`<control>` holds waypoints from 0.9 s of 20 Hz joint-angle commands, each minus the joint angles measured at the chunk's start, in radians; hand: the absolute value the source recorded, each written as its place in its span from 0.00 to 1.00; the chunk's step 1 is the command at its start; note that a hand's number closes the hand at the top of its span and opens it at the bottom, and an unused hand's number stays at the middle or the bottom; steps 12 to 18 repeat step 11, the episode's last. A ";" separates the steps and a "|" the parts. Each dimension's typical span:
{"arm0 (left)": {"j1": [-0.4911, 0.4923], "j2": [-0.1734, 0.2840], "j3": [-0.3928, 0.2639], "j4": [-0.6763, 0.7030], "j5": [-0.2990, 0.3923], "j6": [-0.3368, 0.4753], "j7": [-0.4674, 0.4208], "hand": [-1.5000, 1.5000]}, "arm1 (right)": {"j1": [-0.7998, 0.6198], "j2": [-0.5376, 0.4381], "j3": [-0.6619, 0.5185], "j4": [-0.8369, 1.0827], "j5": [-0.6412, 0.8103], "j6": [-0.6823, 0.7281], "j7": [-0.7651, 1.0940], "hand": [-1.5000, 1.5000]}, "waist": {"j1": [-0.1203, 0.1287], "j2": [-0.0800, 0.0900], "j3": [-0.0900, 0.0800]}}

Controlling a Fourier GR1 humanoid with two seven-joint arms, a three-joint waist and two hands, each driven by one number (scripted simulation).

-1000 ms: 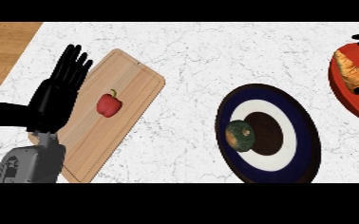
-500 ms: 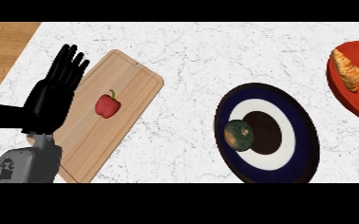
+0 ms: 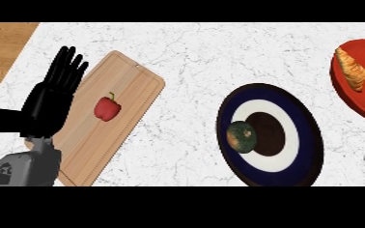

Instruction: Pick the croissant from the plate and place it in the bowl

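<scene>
Since the earlier frames, little is seen to have changed: the left hand (image 3: 51, 96) is found in much the same spot at the view's left edge, shifted only slightly, and every object is found where it was. That hand is held open with its fingers straight and pointing up, nothing being grasped; it is set over the left edge of the wooden cutting board (image 3: 128, 106). A red bell pepper (image 3: 107, 108) is laid on the board, just beside the hand but apart from it.

On the white marble counter (image 3: 214, 48), a dark blue bowl (image 3: 303, 145) with a white ring and a dark centre is placed right of the middle. A dark green round vegetable (image 3: 242, 136) is seen inside it, toward its left side.

At the right edge, a red plate (image 3: 342, 84) is partly cut off by the view, and the croissant (image 3: 350, 68) is lying on it, well apart from the bowl and from the hand.

The right hand is not shown in the view.
</scene>
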 commanded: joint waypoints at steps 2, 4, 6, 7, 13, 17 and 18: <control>0.009 -0.003 -0.009 -0.005 -0.009 0.003 0.006 0.50 | 0.067 -0.067 -0.014 0.001 -0.015 0.097 -0.019 0.00 | -0.011 0.000 0.004; 0.015 0.005 0.003 -0.020 -0.014 0.009 -0.005 0.50 | 0.091 -0.084 -0.021 -0.005 -0.021 0.101 -0.028 0.00 | -0.009 0.000 0.006; 0.012 -0.003 0.004 -0.008 -0.017 0.016 -0.014 0.50 | 0.138 -0.065 -0.011 -0.008 -0.013 0.127 -0.064 0.00 | -0.025 0.002 0.008; 0.015 0.004 0.009 -0.023 0.010 0.002 0.012 0.50 | 0.125 -0.093 -0.024 -0.006 -0.026 0.143 -0.034 0.00 | -0.014 -0.003 0.008; 0.035 0.009 0.028 0.002 0.011 -0.004 -0.014 0.50 | 0.161 -0.105 -0.017 -0.025 -0.022 0.175 -0.040 0.00 | -0.018 -0.001 0.007; 0.035 0.009 0.028 0.002 0.011 -0.004 -0.014 0.50 | 0.161 -0.105 -0.017 -0.025 -0.022 0.175 -0.040 0.00 | -0.018 -0.001 0.007; 0.035 0.009 0.028 0.002 0.011 -0.004 -0.014 0.50 | 0.161 -0.105 -0.017 -0.025 -0.022 0.175 -0.040 0.00 | -0.018 -0.001 0.007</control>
